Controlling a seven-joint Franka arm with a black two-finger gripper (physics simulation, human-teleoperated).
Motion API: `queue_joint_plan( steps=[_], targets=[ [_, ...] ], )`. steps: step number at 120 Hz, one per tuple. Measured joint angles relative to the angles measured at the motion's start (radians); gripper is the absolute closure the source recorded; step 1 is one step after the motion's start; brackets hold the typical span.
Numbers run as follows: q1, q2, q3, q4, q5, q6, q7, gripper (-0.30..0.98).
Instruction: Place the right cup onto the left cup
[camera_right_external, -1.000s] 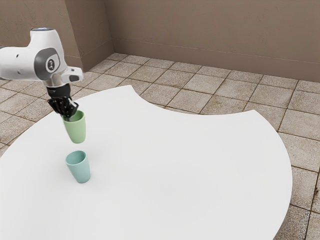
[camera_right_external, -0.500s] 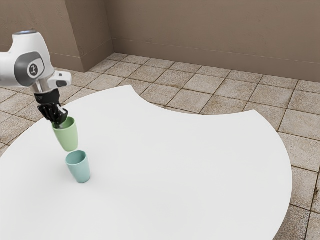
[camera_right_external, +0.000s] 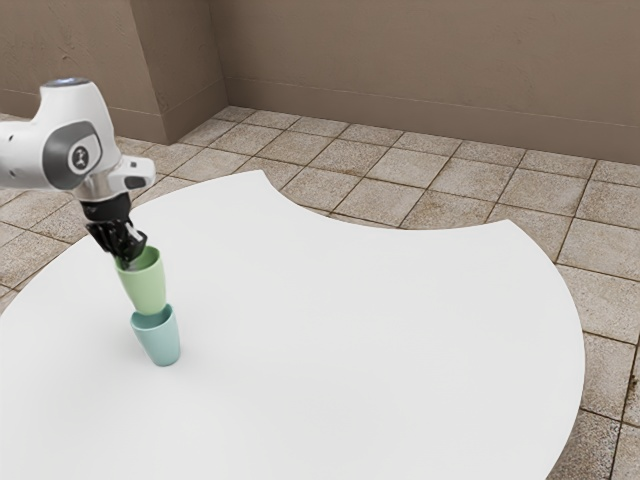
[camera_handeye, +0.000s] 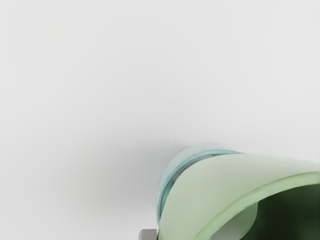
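Note:
In the exterior view my gripper (camera_right_external: 130, 260) is shut on the rim of the green cup (camera_right_external: 145, 287), holding it slightly tilted. Directly beneath is the blue-green cup (camera_right_external: 161, 342), upright on the table. The green cup's base overlaps the far part of the lower cup's mouth; whether it has entered the mouth I cannot tell. In the wrist view the green cup (camera_handeye: 215, 182) looms large, covering most of the blue-green cup (camera_handeye: 172, 172), whose rim curves out around its lower end.
The white table (camera_right_external: 370, 330) spreads toward the exterior view's right, with a curved notch in its far edge. Tiled floor and a brown wall lie beyond it.
The green cup, held in my gripper, first moved toward the exterior view's left, then came back a little to the right and lower, down to the blue-green cup's mouth. The blue-green cup stayed put.

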Motion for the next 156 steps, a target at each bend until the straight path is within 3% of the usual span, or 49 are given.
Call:
queue_joint_plan(
  steps=[62, 85, 101, 127, 156],
  targets=[
    [-0.029, 0.015, 0.001, -0.025, -0.007, 0.034, -0.006, 0.78],
    [-0.036, 0.014, -0.001, -0.035, -0.008, 0.034, -0.004, 0.38],
    [-0.040, 0.014, 0.000, -0.034, -0.008, 0.034, -0.002, 0.20],
    [-0.019, 0.014, -0.023, 0.068, -0.008, -0.003, -0.001, 0.07],
    [0.087, 0.014, -0.136, 0.283, -0.009, -0.195, -0.046, 0.02]
  ],
)
